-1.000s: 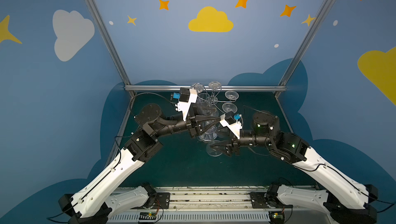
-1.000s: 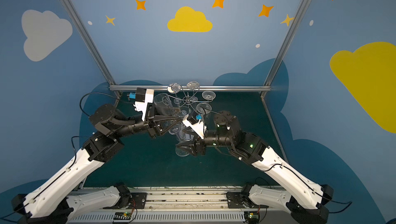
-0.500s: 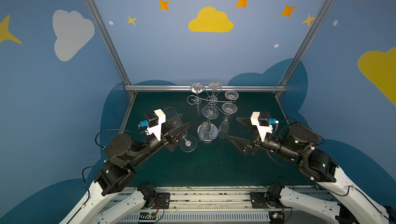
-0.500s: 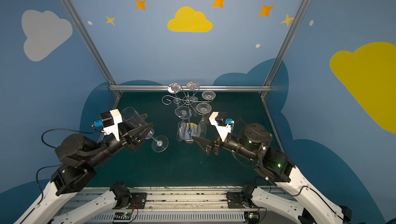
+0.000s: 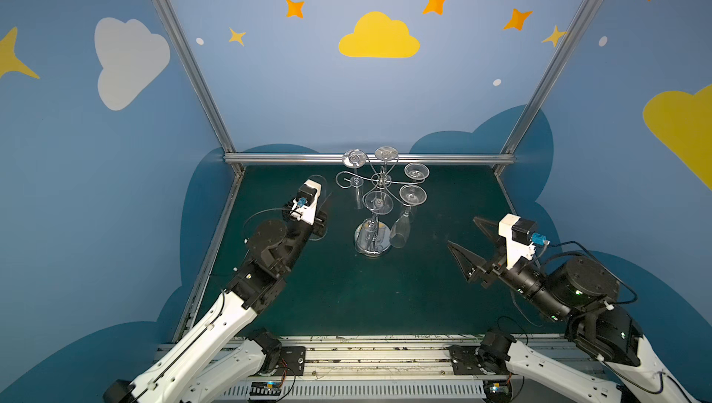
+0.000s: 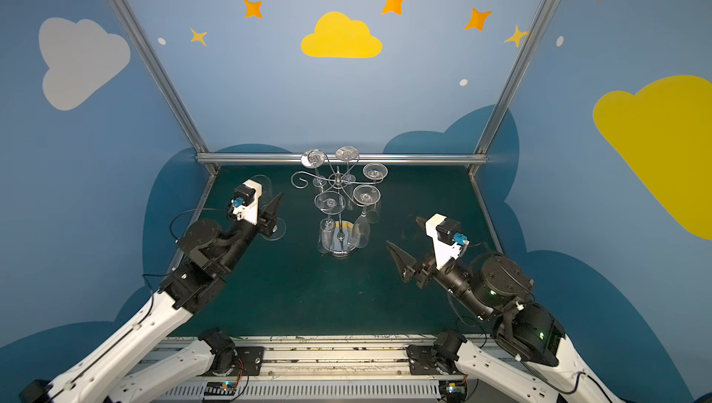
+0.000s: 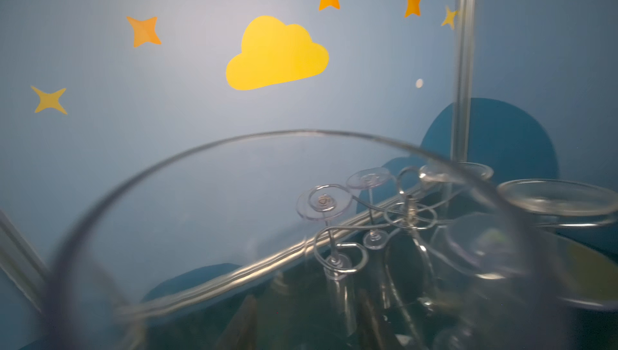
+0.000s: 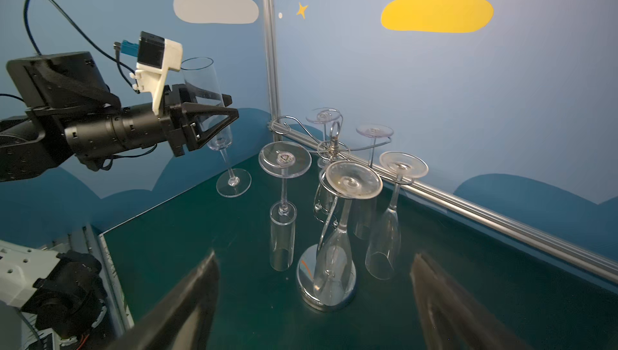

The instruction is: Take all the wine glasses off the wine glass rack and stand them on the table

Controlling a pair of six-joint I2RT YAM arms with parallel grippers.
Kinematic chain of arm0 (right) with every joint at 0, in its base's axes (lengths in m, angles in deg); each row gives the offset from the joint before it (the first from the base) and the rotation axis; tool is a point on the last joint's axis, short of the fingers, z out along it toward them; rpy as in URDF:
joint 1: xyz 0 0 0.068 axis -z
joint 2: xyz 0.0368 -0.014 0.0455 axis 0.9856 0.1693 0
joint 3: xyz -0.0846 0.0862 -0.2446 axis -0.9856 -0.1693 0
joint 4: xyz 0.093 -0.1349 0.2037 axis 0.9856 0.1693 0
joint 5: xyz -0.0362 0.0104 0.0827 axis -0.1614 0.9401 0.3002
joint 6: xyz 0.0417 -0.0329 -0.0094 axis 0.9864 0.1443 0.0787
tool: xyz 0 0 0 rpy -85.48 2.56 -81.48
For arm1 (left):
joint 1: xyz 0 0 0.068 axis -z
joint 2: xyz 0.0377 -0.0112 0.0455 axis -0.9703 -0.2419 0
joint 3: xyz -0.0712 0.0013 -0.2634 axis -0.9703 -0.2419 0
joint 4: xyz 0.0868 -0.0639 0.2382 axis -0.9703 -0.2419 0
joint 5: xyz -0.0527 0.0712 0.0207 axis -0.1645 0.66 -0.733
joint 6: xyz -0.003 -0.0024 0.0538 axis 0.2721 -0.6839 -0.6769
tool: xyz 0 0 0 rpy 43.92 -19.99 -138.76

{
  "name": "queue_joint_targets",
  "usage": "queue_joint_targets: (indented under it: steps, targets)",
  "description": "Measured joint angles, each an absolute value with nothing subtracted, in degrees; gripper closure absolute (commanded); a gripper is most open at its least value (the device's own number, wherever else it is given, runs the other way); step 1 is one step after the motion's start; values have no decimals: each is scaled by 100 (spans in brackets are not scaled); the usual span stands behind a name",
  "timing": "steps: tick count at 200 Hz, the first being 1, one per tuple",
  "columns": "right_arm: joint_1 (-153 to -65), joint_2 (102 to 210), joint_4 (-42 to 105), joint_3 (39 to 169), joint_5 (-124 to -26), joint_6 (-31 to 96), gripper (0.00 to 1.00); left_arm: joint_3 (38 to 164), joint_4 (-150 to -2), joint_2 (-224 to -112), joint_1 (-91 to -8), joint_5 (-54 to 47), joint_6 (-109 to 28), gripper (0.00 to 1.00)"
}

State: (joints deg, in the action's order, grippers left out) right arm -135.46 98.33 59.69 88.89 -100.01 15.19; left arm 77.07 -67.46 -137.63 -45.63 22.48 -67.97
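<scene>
The chrome wine glass rack (image 5: 381, 179) (image 6: 338, 179) (image 8: 332, 146) stands mid-table on its round mirror base (image 8: 306, 284). Several glasses hang from it upside down, and its left scroll arm (image 5: 343, 181) is empty. My left gripper (image 5: 319, 208) (image 6: 275, 204) (image 8: 214, 121) is shut on the bowl of a clear wine glass (image 8: 200, 77) (image 7: 200, 231), held upright left of the rack and apart from it. The glass's foot (image 8: 233, 182) (image 6: 275, 229) is down at the green mat; I cannot tell whether it rests there. My right gripper (image 5: 462, 232) (image 6: 402, 231) (image 8: 314, 256) is open and holds nothing, right of the rack.
A metal rail (image 5: 293, 158) runs along the back edge of the mat just behind the rack. The left wall and its rail (image 8: 110, 264) are close to the held glass. Bare green mat (image 5: 366, 297) lies in front of the rack, between the arms.
Both grippers have drawn back from the rack. The left one carried the wine glass out to the left and turned it upright. The right one moved back to the right.
</scene>
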Motion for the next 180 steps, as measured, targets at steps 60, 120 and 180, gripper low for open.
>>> queue_joint_targets:
  steps: [60,120,180]
  targets:
    - [-13546,9783,5930,8413,-10895,1403,11,7753,-5314,-15695,-5868,1844,-6470,59]
    - [-13320,9978,5237,8111,-11763,770,10,8481,-3773,-17922,-6476,1522,-6245,60]
    - [-12523,10281,4904,8035,-11863,730,10,9113,-2460,-19741,-6972,1518,-5967,59]
